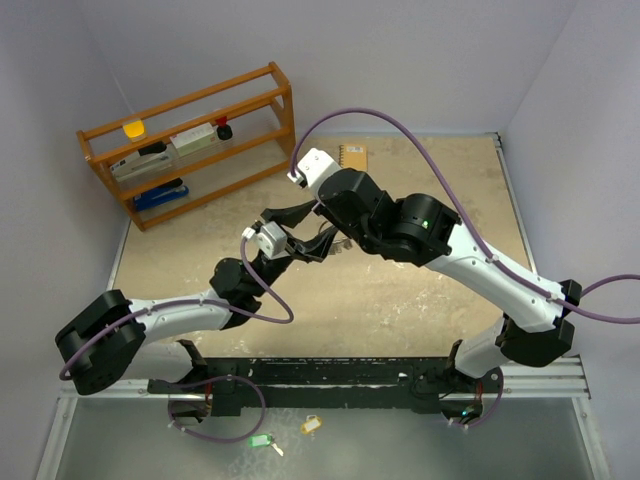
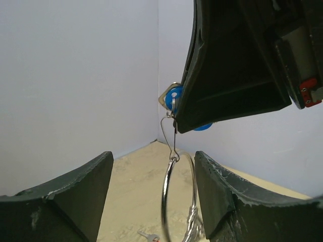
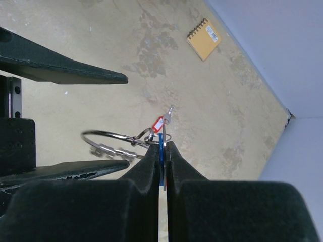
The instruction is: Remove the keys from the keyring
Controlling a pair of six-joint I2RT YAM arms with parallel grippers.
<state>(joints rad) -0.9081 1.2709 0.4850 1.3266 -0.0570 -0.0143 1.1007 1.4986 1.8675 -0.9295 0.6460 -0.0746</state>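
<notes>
The right hand (image 3: 162, 144) is clamped on the blue tag (image 3: 160, 161), held above the middle of the tabletop (image 1: 400, 300). The keyring (image 3: 108, 135) hangs from the tag, with the red tag (image 3: 158, 123) on the tabletop far below. The ring sits between the wide-spread fingers of the left hand (image 2: 154, 161). A notebook (image 1: 352, 156) lies far back, and pale walls (image 1: 350, 50) stand around.

Keyring (image 2: 164, 199) is thin, shiny silver metal wire; blue tag (image 2: 178, 91) glossy smooth plastic; counter (image 3: 217, 111) matt, mottled, rough-looking.

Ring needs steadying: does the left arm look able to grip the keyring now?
Probably yes: the keyring hangs between the left end effector's open fingers; the right end effector grips only the blue tag above.
</notes>
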